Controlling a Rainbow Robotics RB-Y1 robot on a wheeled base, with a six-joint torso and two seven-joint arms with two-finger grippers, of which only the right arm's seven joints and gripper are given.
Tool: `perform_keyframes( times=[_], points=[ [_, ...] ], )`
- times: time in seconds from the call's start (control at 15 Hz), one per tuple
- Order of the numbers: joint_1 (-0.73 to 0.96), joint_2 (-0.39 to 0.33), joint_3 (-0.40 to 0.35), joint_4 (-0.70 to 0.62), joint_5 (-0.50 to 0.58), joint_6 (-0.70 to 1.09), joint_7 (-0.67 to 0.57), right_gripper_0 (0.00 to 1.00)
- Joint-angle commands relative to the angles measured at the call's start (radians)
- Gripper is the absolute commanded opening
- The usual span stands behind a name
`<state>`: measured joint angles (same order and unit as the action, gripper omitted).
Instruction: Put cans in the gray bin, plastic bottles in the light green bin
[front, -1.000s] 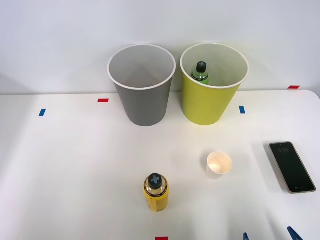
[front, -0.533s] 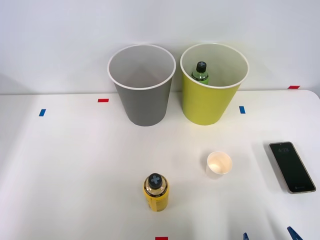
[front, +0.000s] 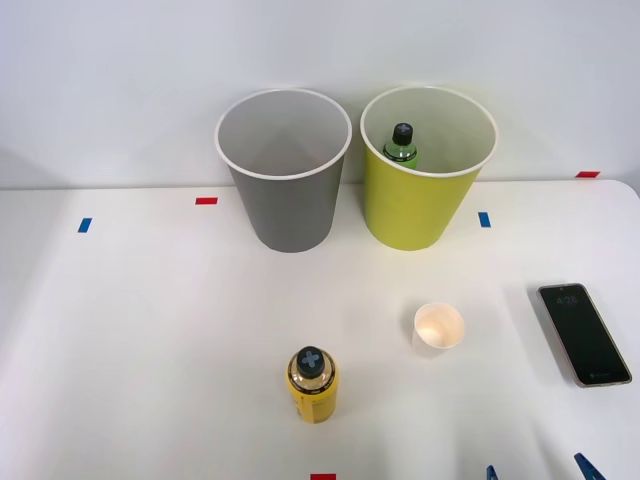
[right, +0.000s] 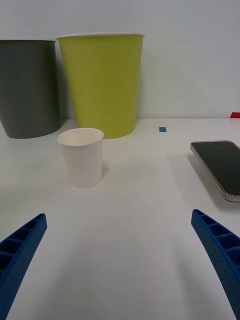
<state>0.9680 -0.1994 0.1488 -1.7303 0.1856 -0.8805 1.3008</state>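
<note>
The gray bin (front: 285, 180) and the light green bin (front: 425, 195) stand side by side at the back of the white table. A green plastic bottle (front: 402, 145) with a black cap stands inside the light green bin. A yellow bottle (front: 312, 385) with a grey cross on its black cap stands upright near the front, left of my right gripper (front: 540, 471). In the wrist view the gripper (right: 120, 270) is open with nothing between its blue fingers, facing the light green bin (right: 102, 82) and the gray bin (right: 27, 87). The cans are out of view.
A small white paper cup (front: 438, 329) (right: 81, 156) stands just ahead of the gripper. A dark phone (front: 584, 333) (right: 220, 167) lies flat at the right. Red and blue tape marks dot the table. A wall rises behind the bins.
</note>
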Motion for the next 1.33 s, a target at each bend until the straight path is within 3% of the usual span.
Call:
perform_keyframes(
  times=[0.07, 1.33],
  points=[
    [0.000, 0.000, 0.000, 0.000, 0.000, 0.000, 0.000, 1.00],
    [0.000, 0.000, 0.000, 0.000, 0.000, 0.000, 0.000, 1.00]
  ],
)
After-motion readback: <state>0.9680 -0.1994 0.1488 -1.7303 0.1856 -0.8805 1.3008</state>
